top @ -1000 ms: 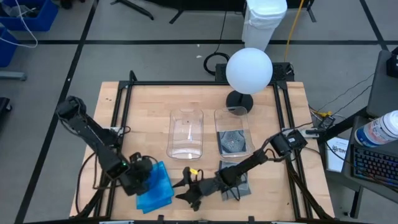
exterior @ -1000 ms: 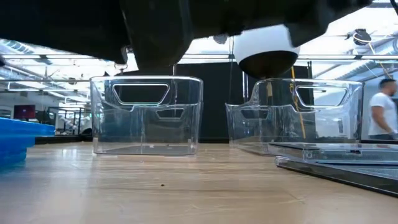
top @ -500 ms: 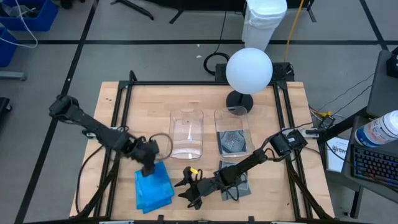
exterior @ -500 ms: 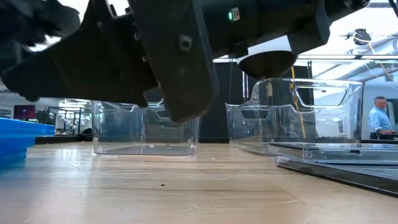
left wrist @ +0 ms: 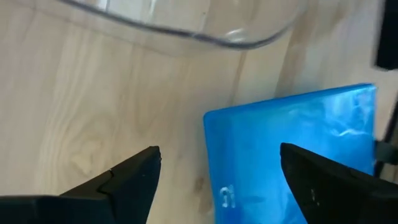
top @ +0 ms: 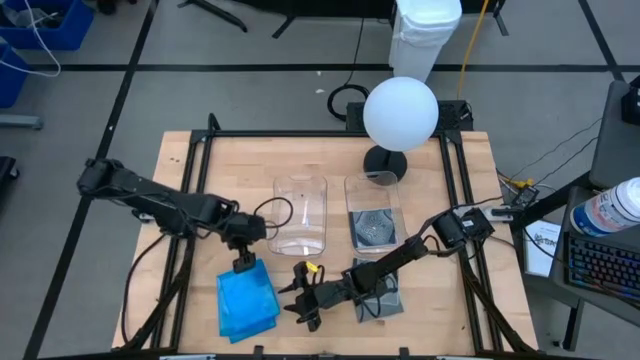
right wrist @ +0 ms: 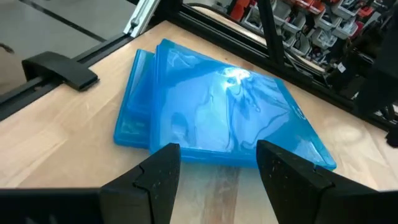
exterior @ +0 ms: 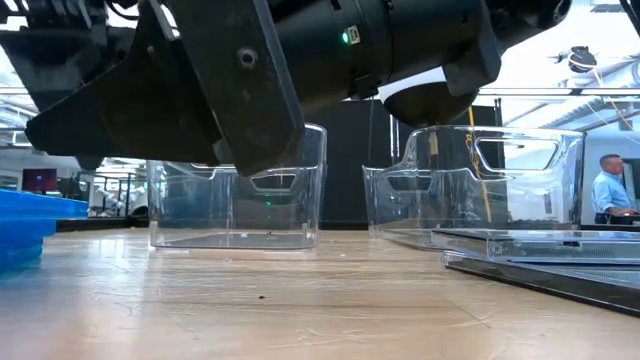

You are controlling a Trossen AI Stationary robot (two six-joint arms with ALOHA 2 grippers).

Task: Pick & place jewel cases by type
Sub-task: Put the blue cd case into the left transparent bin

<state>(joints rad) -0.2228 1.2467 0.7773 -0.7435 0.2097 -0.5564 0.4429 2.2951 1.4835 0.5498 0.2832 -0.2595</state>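
The thin, flat, square jewel cases of bright translucent blue plastic should handle as light, stiff, glossy slabs that slip easily and crack if pinched hard. They lie flat, so the best hold is likely across two opposite edges, or at a corner that overhangs the one beneath. They sit in a loose, fanned pile at the lower left of the high view, on the pale wooden worktop.

The left hand hangs just above the pile's upper edge, fingers spread wide and empty. The right hand waits at lower centre, part open and holding nothing.

The clear and dark grey jewel cases lie at lower right under the right arm; how many is hard to tell. One more seems to rest in the clear plastic tub on the right; its neighbour, the clear plastic tub on the left, looks empty.
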